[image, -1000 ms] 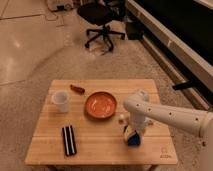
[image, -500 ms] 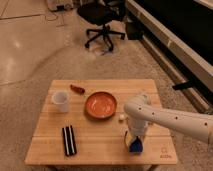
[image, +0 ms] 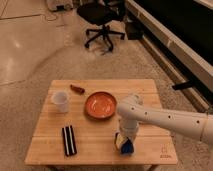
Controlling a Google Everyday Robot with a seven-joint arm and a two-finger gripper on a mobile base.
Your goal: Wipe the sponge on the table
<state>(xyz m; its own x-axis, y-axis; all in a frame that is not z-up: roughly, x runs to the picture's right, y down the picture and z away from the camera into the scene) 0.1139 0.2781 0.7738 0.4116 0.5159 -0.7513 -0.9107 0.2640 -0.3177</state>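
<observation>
The blue sponge (image: pixel 126 145) with its pale yellow layer lies on the light wooden table (image: pixel 95 131), near the front edge and right of centre. My gripper (image: pixel 125 138) comes straight down onto it from the white arm that reaches in from the right. It is opening over the sponge, just above the tabletop. The gripper hides the sponge's top.
An orange bowl (image: pixel 100 104) sits mid-table just behind the gripper. A white cup (image: pixel 61 101) stands at the left, with a small brown object (image: pixel 77 89) behind it. A black ribbed bar (image: pixel 69 140) lies front left. A black office chair (image: pixel 102 20) stands on the floor beyond.
The gripper and sponge slid toward the table's front edge, then shifted left along it. Cup, bowl and black bar stayed put.
</observation>
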